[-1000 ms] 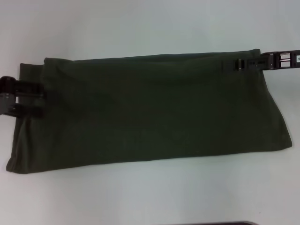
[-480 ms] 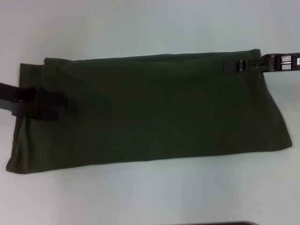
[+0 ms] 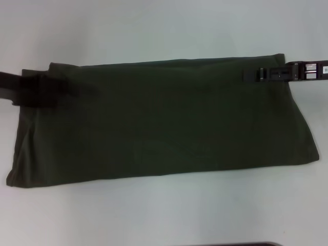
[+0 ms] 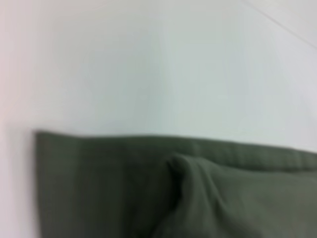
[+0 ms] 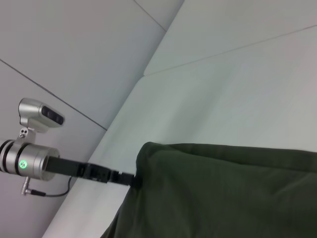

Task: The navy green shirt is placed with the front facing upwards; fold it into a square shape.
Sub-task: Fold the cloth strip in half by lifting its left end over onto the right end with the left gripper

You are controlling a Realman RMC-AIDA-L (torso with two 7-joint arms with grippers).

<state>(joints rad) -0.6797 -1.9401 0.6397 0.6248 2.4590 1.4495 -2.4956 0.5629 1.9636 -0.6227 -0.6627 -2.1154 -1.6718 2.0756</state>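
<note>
Lying as a long dark olive-green cotton shirt band on the white table — lengthwise folds judged done, crosswise folds outstanding. Left gripper and right gripper sit at the far corners; the left one is open, while the right one's finger state cannot be told.

A: The head camera looks down steeply from above and takes in the whole navy green shirt folded in a long band on the white bench, with an arm entering from each side.

B: And the left wrist camera?

A: It sits low and very near the cloth, looking across one folded edge to bare bench beyond.

B: The right wrist one?

A: Low as well, a little farther back, facing along the shirt toward the left gripper at the far edge. All three views share the shirt's edge and the bench.
</note>
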